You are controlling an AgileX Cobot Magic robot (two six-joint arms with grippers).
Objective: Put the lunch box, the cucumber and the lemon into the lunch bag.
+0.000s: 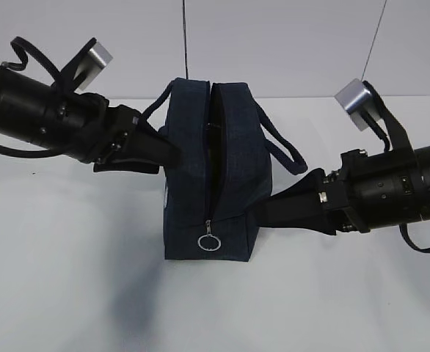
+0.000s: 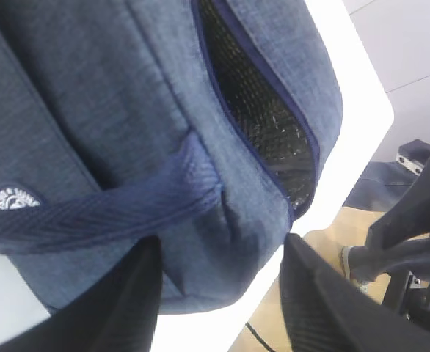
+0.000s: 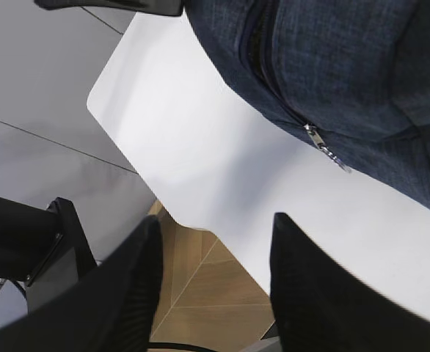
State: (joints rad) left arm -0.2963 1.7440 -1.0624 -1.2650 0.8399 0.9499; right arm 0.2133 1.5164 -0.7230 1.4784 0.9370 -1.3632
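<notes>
A white table (image 1: 68,279) carries a single item: the dark navy lunch bag (image 1: 189,183), standing upright on its base near the table's middle. Bare white surface lies on every side of the bag, whose shadow falls in front-left of it.

the lunch bag (image 1: 211,172) stands upright mid-table, its zipper slot (image 1: 215,158) a narrow vertical gap, too tight for entry. the left gripper (image 1: 152,150) blocks the bag's left flank; the right gripper (image 1: 292,205) blocks the lower right flank. loop handles (image 1: 285,147) project on both sides. the white table (image 1: 68,279) in front of the bag lies open for passage.
</notes>
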